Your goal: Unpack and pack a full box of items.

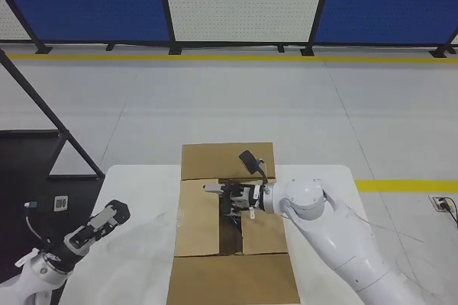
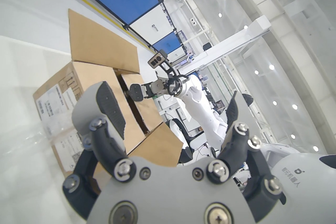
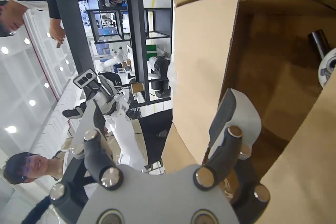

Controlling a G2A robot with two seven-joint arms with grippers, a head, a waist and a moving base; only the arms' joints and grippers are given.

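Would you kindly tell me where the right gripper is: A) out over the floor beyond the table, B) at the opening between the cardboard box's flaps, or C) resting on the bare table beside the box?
B: the top view shows the right gripper over the dark gap between the side flaps of the cardboard box.

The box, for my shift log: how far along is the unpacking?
Done: two box flaps are open. In hand: the right gripper, open and empty, straddles a flap. Remaining: items inside, such as a dark cylinder, await lifting; the left gripper is open, aside.
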